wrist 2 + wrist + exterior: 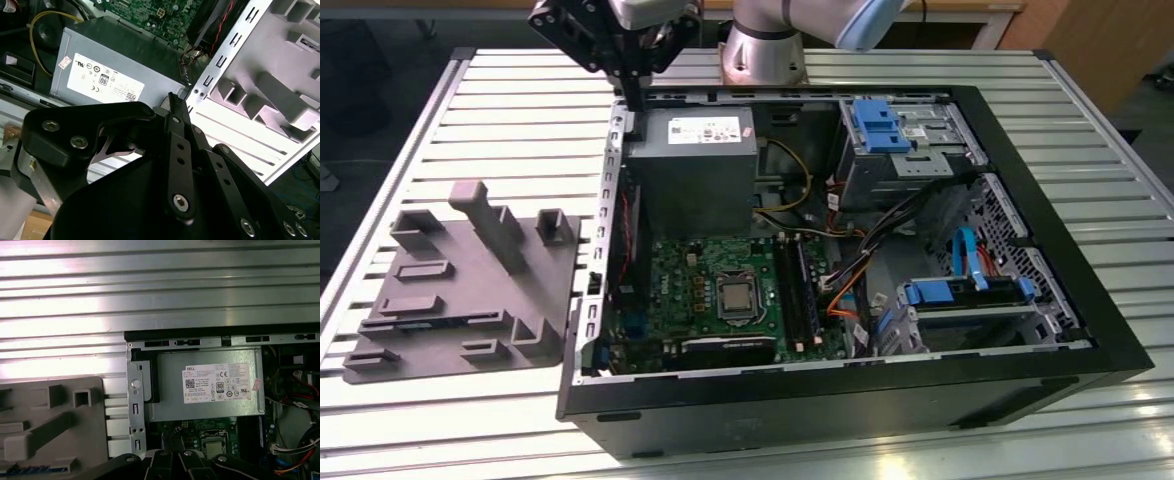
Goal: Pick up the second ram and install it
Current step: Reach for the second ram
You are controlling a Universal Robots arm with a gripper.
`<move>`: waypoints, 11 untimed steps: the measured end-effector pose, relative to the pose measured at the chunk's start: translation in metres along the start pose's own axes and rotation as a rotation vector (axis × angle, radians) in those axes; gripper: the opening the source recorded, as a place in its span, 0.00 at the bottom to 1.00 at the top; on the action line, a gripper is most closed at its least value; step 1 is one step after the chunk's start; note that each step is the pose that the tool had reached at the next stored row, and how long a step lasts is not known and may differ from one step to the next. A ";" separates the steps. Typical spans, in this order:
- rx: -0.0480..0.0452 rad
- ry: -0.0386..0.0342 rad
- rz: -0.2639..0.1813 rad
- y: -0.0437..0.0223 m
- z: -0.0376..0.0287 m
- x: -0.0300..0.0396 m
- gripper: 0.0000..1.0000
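Second ram [440, 319]: looks like the long dark strip lying flat in a long recess of the grey holder tray [467, 250]. It is on the near side of the tray in the exterior view and shows as a bluish strip in the first wrist view [35, 470]. It is small, so this is a judgement. Not picked yet.

Pincer [632, 100]: fingertips drawn together to a thin point, nothing visible between them, same in the second wrist view [172, 97]. It hangs over the case wall by the corner of the power supply [694, 160], well apart from the ram. The tray is toward the exterior view's left and the motherboard [707, 280] lies inside the computer case [854, 410].

Step in hand, judged: reaching for the ram, so the grasp is what matters.
- Open the tips before descending.
- Come straight down over the middle of the stick's length, with the tips across its thin faces, not the ends.
- Stay off the tray's raised blocks next to the recess.
- Grip mid-length so it does not tilt on the lift.
- A skewed hold would make lining it up with the memory slots [797, 290] hard.
- Keep the lift vertical until it clears the recess.

Tray and case both sit on the slatted worktop [494, 110].
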State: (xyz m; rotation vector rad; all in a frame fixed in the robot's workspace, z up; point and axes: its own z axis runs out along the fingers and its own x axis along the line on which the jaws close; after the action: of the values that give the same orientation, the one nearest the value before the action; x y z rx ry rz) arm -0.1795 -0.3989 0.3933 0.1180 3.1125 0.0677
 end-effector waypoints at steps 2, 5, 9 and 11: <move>0.0000 0.0000 0.000 -0.0001 0.0000 0.0008 0.11; 0.0000 0.0000 0.000 -0.0001 -0.0001 0.0019 0.11; 0.0000 0.0000 0.000 -0.0003 -0.0001 0.0035 0.11; 0.0000 0.0000 0.000 -0.0003 -0.0001 0.0044 0.11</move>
State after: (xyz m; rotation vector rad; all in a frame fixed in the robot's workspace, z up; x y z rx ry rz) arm -0.1840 -0.3989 0.3933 0.1180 3.1125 0.0677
